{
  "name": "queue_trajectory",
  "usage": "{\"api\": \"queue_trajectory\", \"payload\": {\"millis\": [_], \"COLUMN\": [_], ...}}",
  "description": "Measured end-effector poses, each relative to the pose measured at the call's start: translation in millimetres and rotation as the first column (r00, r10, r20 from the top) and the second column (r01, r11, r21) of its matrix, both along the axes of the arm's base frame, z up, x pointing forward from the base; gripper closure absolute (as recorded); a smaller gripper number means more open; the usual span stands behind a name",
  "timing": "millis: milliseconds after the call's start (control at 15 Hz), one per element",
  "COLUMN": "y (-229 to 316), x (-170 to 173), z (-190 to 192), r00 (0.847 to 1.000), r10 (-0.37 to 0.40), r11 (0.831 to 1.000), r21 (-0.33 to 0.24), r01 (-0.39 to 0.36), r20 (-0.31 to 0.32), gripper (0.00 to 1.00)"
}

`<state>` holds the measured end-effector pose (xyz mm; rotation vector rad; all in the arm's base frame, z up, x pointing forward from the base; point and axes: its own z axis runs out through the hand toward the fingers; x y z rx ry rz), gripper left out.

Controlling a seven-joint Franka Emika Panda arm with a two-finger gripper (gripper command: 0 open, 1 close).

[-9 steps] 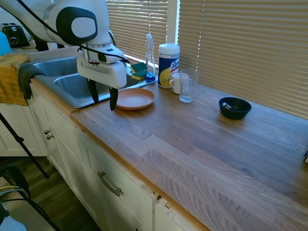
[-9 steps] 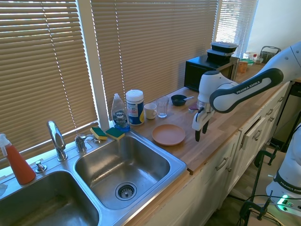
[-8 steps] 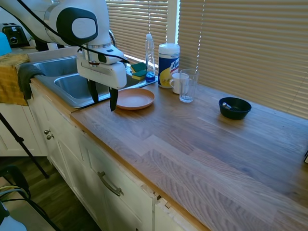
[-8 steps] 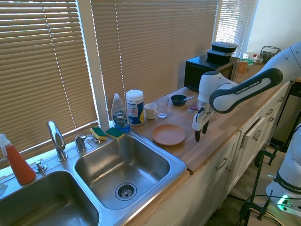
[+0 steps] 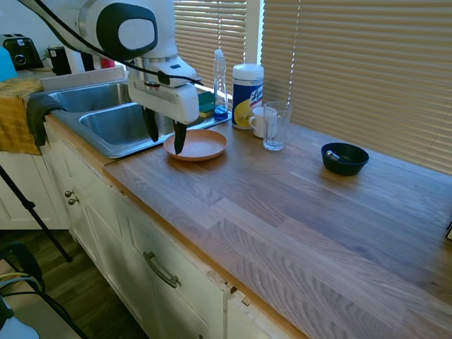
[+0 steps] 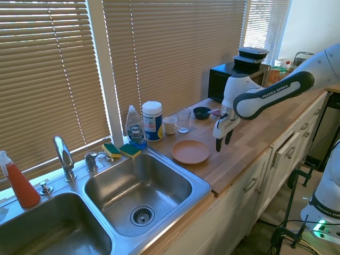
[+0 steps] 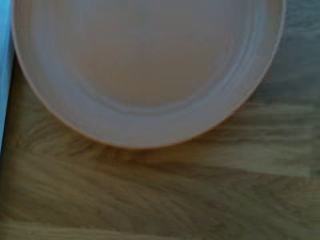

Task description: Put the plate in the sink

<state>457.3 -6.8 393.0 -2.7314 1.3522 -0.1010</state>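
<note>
So the wooden countertop (image 5: 296, 205) took up most of the scene, with the sink (image 6: 139, 187) set into one end of it, steel and empty. The plate (image 5: 200, 145) was my landmark: it sat flat on the wood right next to the sink's rim, not in a basin. The gripper (image 5: 164, 135) hung above the countertop beside the plate with its fingers spread apart, nothing between them, and not touching the plate as far as I could tell. Behind the plate, toward the blinds, stood a wipes canister (image 5: 247, 86) and a dish soap bottle (image 5: 220, 83), then a white mug (image 5: 261, 121) and a glass tumbler (image 5: 275, 126). Well away from the plate was a small dark blue bowl (image 5: 345, 157). Two sponges (image 6: 121, 150) lay between plate and faucet (image 6: 64, 156).
</note>
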Motion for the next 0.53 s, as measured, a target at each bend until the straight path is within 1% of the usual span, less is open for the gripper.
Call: {"api": "queue_trajectory", "payload": {"millis": [133, 333, 533], "y": [-11.4, -33.6, -44.8], "x": [25.5, 69.4, 100.8], "z": [-5.0, -18.7, -32.3], "r00": [1.0, 0.999, 0.999], "r10": [-0.023, -0.034, -0.017], "r11": [1.0, 0.998, 0.997], "r21": [0.015, 0.047, 0.079], "r01": [0.023, 0.033, 0.014], "r20": [0.013, 0.023, 0.032], "gripper": [0.0, 0.0, 0.0]}}
